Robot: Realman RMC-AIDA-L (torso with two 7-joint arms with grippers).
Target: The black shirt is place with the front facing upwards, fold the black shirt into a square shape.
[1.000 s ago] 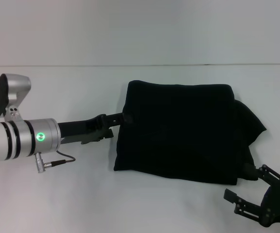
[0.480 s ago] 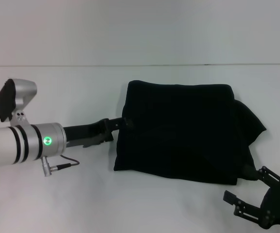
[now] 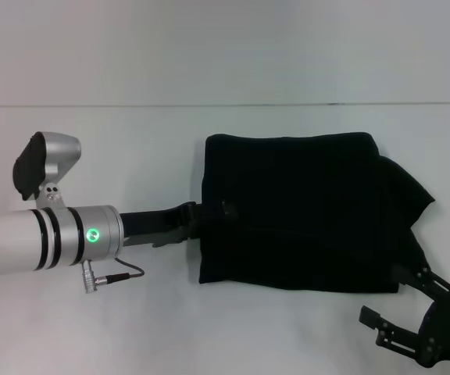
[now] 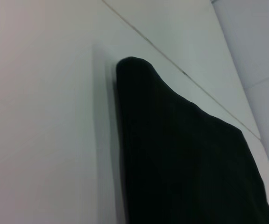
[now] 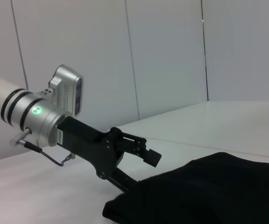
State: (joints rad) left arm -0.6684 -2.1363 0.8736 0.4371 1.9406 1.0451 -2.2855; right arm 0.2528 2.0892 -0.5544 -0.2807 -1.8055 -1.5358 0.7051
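a plain white table (image 3: 209, 328) meets pale panelled walls (image 5: 162, 56) behind it.

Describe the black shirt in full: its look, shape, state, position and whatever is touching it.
The black shirt, plain dark soft cloth, lies folded into a rough rectangle on the white table. No print or label shows. Its far edge is straight; on the robot's right, loose layers bulge out beyond the fold. The left gripper reaches its left edge, one finger raised above the cloth. The right gripper sits apart near its front right corner.
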